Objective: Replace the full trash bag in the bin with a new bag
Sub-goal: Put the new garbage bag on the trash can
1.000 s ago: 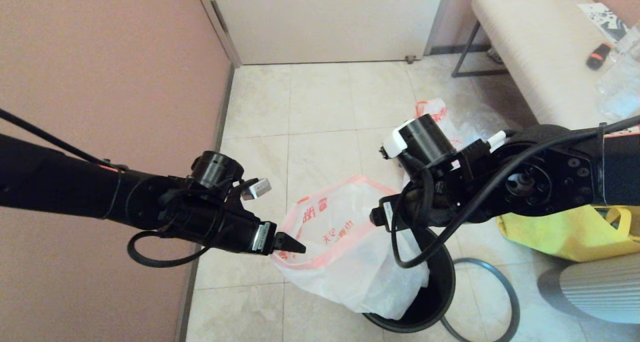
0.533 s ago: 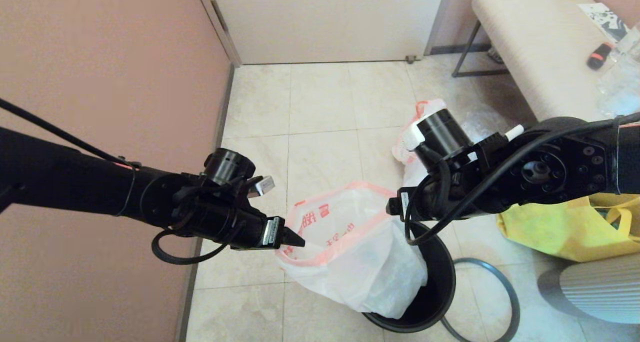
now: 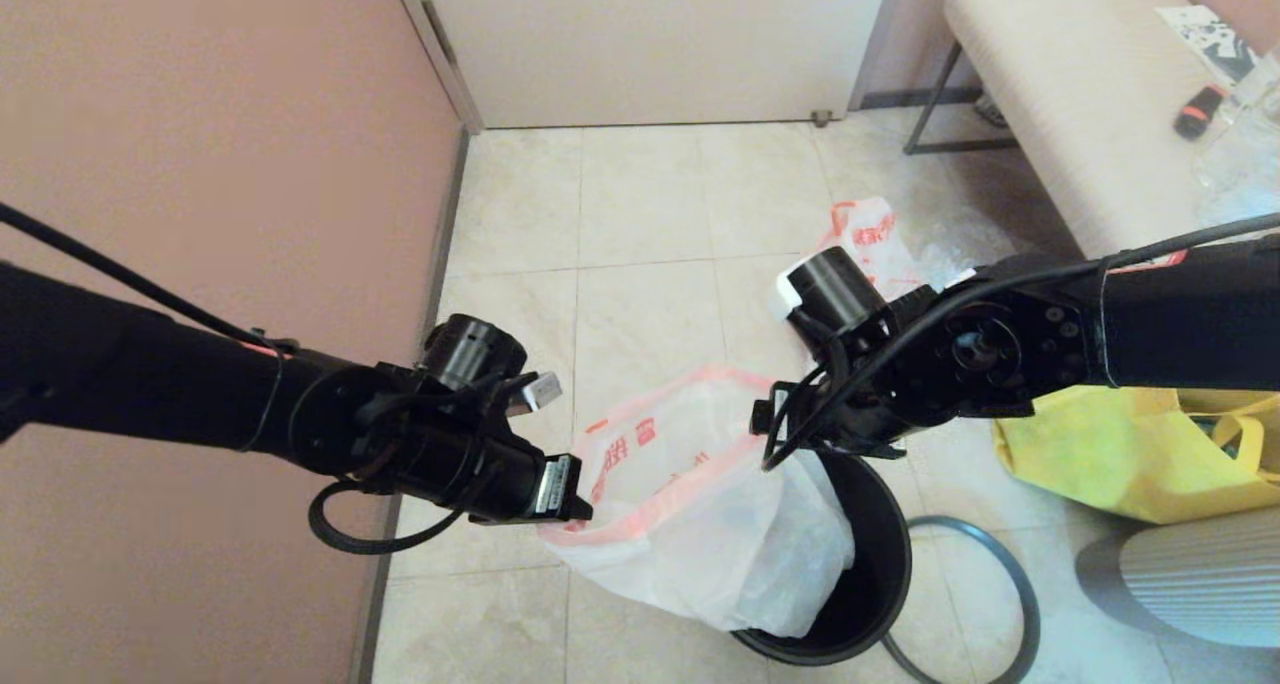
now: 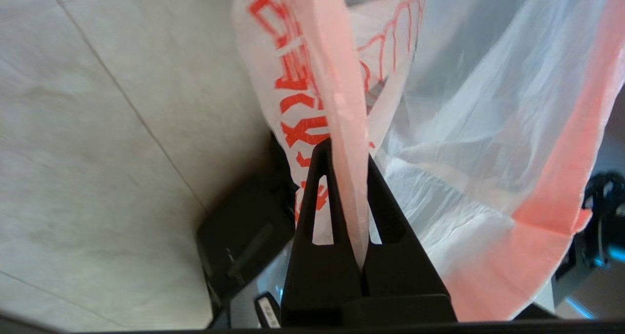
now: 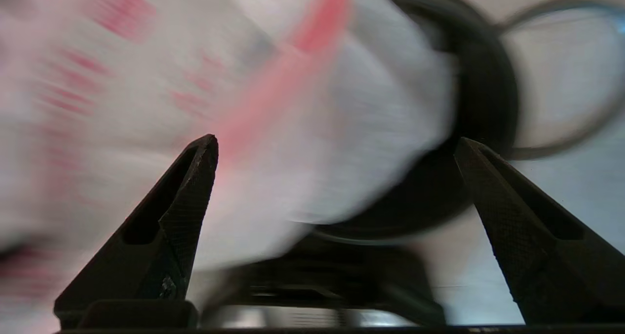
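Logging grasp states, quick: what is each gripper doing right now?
Left gripper: shut on the new bag, at its pink band.
Right gripper: open, holding nothing.

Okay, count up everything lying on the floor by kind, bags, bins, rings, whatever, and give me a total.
Plastic bags: 2, pink-banded white translucent bag, small white orange-printed bag
Yellow tote bag: 1
Round black plastic bin: 1
Loose grey ring: 1
Grey ribbed object: 1
Total: 6

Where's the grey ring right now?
Head view: the grey ring lies flat on the floor at the bin's right side, off the bin, below the yellow tote.
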